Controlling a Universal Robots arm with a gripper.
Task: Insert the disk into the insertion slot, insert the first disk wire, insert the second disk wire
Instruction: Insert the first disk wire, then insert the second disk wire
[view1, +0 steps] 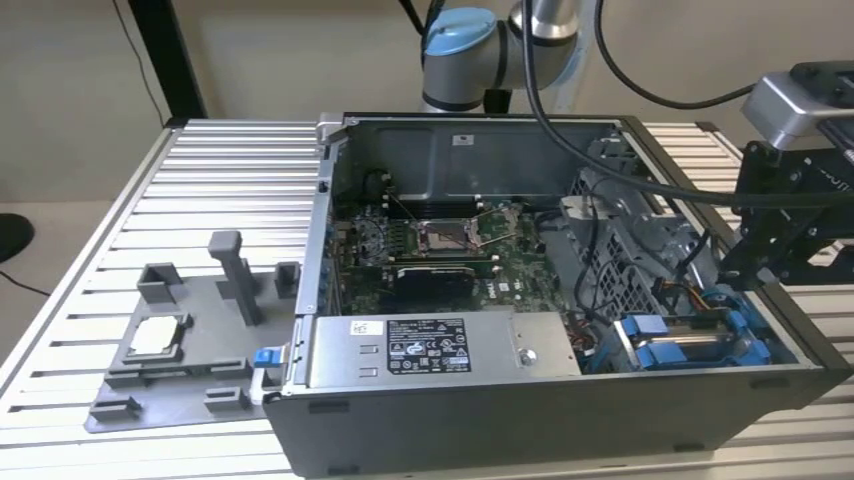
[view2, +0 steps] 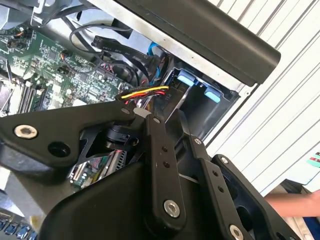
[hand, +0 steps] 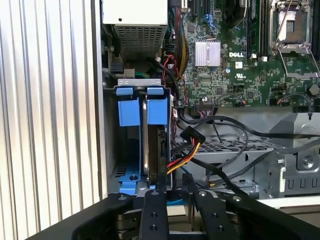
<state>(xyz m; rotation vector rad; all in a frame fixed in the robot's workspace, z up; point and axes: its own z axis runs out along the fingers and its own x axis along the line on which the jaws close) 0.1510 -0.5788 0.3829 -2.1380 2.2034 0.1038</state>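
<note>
The tool (hand: 175, 189) hangs close to the yellow-and-red wire bundle (hand: 186, 156); it is open. Beyond it, the disk (hand: 157, 130) stands on edge in the insertion slot (hand: 129, 150) of the computer case (view1: 534, 420), inside its near right corner in the exterior view.

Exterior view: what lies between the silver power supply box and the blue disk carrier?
A bundle of coloured wires, between power supply box and disk carrier, in the exterior view.
</note>
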